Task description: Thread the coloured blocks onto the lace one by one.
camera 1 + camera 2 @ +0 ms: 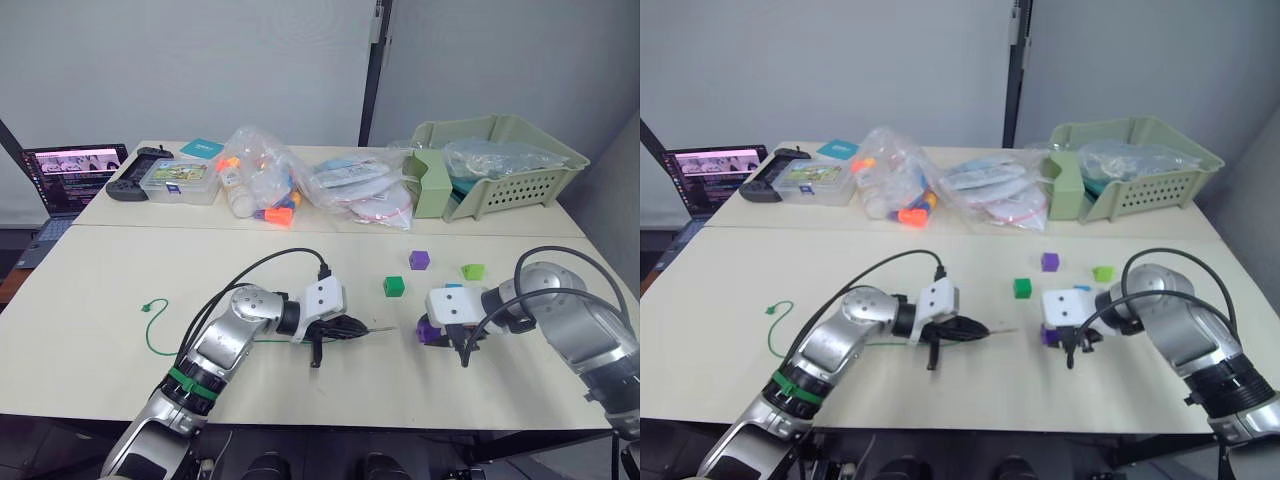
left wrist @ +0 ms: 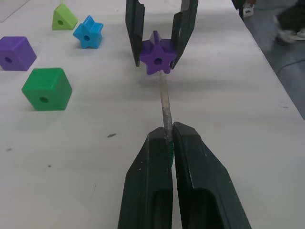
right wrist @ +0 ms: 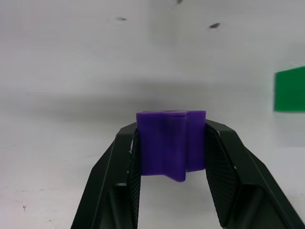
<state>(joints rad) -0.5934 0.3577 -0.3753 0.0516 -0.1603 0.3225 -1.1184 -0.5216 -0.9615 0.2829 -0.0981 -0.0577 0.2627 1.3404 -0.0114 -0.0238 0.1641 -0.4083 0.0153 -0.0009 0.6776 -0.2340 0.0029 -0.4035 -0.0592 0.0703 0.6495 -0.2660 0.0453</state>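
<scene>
Partly tool-hidden purple star block (image 3: 170,143)

Along the far edge of the tabletop (image 1: 120,300) stood a black controller (image 1: 138,172), a clear box (image 1: 181,181), plastic bags of toys (image 1: 262,185) and a pale green basket (image 1: 497,165); an open laptop stood off the table, beyond its left edge.

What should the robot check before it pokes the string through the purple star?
1. Left gripper shut on the lace near its stiff tip: ok.
2. Right gripper clamps the purple star block between its jaws: ok.
3. Star's hole faces the tip: ok.
4. Tip lined up with the hole: ok; whether it has entered, cannot tell.
5. Green cube, purple cube and blue star off to one side, out of the path: ok.
</scene>
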